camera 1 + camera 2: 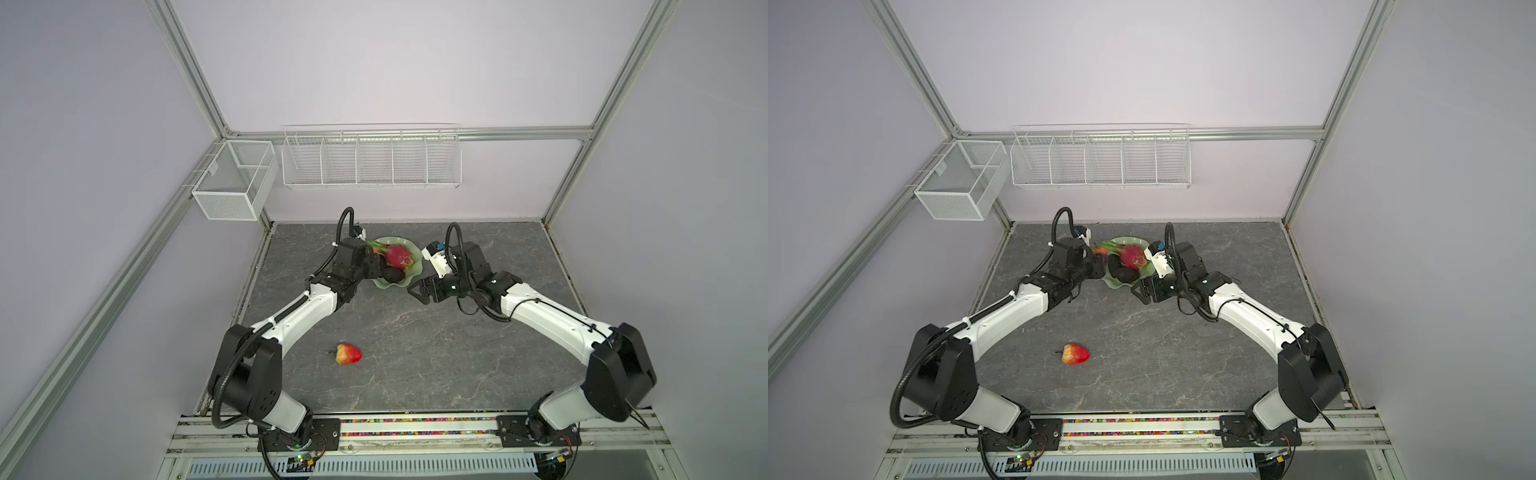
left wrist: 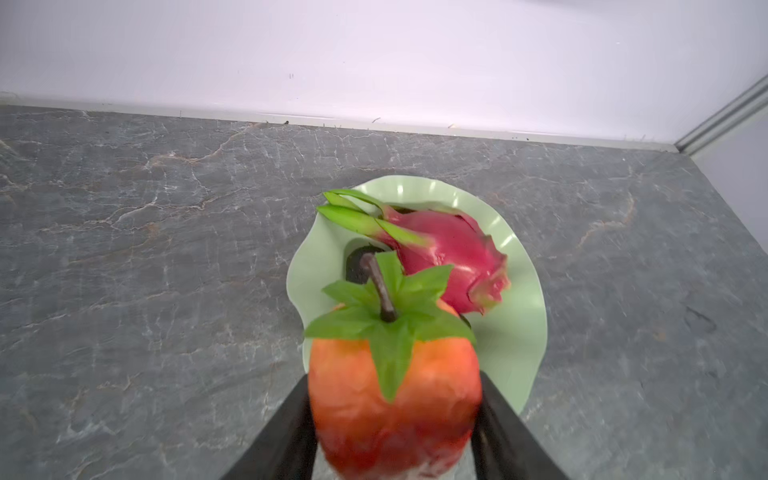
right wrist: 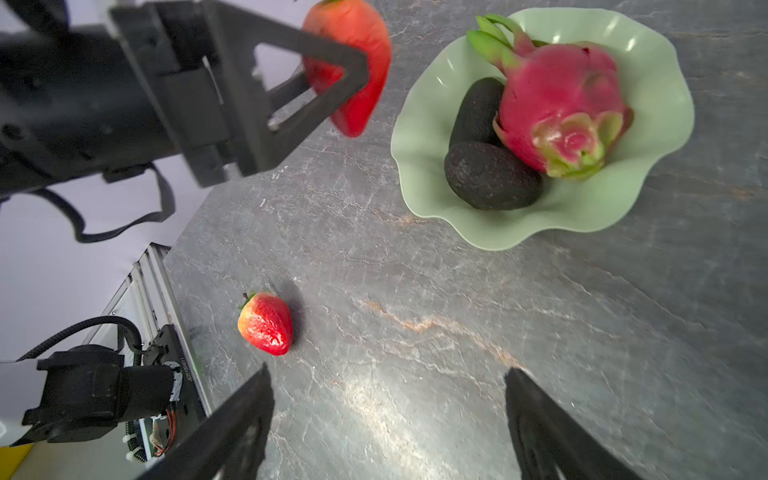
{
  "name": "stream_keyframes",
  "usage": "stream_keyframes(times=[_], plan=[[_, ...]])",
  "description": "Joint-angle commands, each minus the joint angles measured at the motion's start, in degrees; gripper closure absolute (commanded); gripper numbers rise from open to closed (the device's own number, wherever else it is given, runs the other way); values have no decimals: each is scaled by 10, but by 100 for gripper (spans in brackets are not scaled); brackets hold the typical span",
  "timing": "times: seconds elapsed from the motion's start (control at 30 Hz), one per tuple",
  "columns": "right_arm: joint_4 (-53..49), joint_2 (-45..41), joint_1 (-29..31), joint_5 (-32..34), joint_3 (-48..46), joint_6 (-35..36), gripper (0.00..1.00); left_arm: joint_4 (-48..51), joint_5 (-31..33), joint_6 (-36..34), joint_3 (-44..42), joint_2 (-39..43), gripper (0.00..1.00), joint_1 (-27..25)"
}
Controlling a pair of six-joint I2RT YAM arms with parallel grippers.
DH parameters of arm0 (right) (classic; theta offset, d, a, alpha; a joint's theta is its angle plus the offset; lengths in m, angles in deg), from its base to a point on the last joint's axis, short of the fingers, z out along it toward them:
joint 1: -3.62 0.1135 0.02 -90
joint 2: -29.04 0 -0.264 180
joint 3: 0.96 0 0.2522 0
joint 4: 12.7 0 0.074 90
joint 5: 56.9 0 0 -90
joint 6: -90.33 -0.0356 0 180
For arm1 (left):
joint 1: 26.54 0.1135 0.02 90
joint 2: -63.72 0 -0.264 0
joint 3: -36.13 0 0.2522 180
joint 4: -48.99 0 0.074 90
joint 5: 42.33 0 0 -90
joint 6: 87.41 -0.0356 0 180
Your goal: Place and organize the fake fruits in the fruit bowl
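Jaws of left gripper [image 2: 395, 395] clamp a red-orange strawberry [image 3: 365, 37] with a leafy cap, just beside fruit bowl [image 3: 648, 174]. Right gripper [image 3: 388, 372] spread wide, empty, near bowl. Magenta dragon fruit [image 3: 557, 95] and two black avocados [image 3: 490, 176] lie in bowl; second strawberry [image 3: 266, 322] well apart on table [image 3: 457, 332].

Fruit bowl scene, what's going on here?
The left gripper is shut on a strawberry, held in the air just beside the fruit bowl, not yet in it. The bowl holds the dragon fruit and two black avocados. A second strawberry lies on the table nearer the robot's base. The right gripper hangs open and empty near the bowl.
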Motion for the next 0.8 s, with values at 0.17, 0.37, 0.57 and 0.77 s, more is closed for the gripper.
stream_keyframes(times=[0.17,0.37,0.57,0.77], plan=[[37,67,9,-8,31,-19,12,20,22,8,135,-149,46,18],[20,77,9,3,31,-7,12,32,33,22,170,-202,45,20],[14,78,8,-2,30,-8,12,36,45,32,181,-233,43,22],[8,70,9,2,23,-8,12,43,47,31,185,-244,38,23]])
